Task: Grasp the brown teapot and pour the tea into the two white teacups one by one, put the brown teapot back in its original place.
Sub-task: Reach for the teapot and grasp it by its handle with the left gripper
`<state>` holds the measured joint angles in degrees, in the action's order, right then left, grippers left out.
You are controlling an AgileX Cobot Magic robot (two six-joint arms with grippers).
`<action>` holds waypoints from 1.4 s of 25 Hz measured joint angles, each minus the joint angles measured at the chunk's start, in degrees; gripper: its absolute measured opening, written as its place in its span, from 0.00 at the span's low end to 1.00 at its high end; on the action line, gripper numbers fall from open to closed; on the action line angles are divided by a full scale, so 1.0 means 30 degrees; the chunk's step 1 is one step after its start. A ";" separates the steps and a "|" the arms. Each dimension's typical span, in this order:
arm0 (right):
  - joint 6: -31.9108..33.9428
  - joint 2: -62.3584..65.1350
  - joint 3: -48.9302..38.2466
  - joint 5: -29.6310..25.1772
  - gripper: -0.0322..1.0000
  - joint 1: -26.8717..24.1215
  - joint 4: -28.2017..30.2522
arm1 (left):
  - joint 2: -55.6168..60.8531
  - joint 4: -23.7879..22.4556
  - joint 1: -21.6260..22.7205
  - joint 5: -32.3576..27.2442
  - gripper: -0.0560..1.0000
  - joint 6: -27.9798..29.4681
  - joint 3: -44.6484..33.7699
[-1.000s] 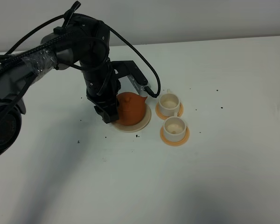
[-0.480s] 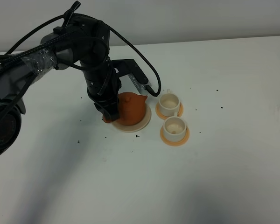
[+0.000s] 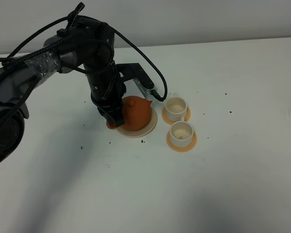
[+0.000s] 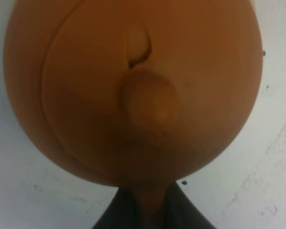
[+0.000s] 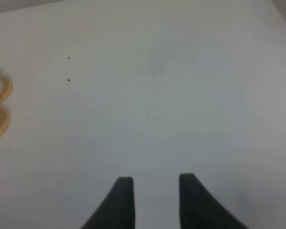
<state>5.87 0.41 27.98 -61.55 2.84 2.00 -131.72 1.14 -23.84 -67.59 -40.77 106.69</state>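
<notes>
Clamped shut over the last second: left gripper (image 3: 113,119), wide around the loop handle (image 3: 109,125) in the earlier frame, now pinched tight on it, with a sliver of orange clay newly peeking out below the black fingers in the high view. Otherwise no shift to report between frames, with pot, cups and arm all in the same spots. Left of centre in the high view sits the brown teapot (image 3: 137,111), upright on the cream saucer (image 3: 150,127), lid on, spout aimed toward the upper right, handle on the lower left side under the arm. Fills nearly the whole left wrist frame with its round body, lid knob (image 4: 151,99) near the middle; at the bottom edge, handle squeezed between two dark fingers (image 4: 113,218), touched on both sides. Just right of the saucer stand the two white teacups, one (image 3: 175,107) toward the back, one (image 3: 181,131) toward the front, each upright on its own orange coaster (image 3: 189,143), close to one another and clear of the pot. Scattered over the white table (image 3: 242,184), a few dark specks (image 3: 81,147). Nowhere in the high view, right gripper (image 5: 152,191): seen only from its own wrist camera, fingers a little apart, bare table showing in the gap, nothing gripped, blurred orange coaster rims at the left edge of that frame.
</notes>
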 joint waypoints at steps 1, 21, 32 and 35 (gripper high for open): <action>0.0000 0.0000 0.0000 0.0000 0.27 0.0000 0.0000 | 0.0002 -0.0002 0.0000 0.0000 0.17 0.0005 0.0000; 0.0000 0.0000 0.0000 0.0000 0.27 0.0000 0.0000 | 0.0343 0.0384 0.0402 -0.0283 0.17 -0.1043 0.0000; 0.0000 0.0000 0.0000 0.0000 0.27 0.0000 0.0000 | 0.0672 0.0401 0.0439 -0.0051 0.17 -0.1560 0.0000; 0.0000 0.0000 0.0000 0.0000 0.27 0.0000 0.0000 | 0.0871 0.0405 0.0439 0.0218 0.17 -0.1643 0.0000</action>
<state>5.87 0.41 27.98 -61.55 2.84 2.00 -129.11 2.35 -22.52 -66.94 -45.70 106.69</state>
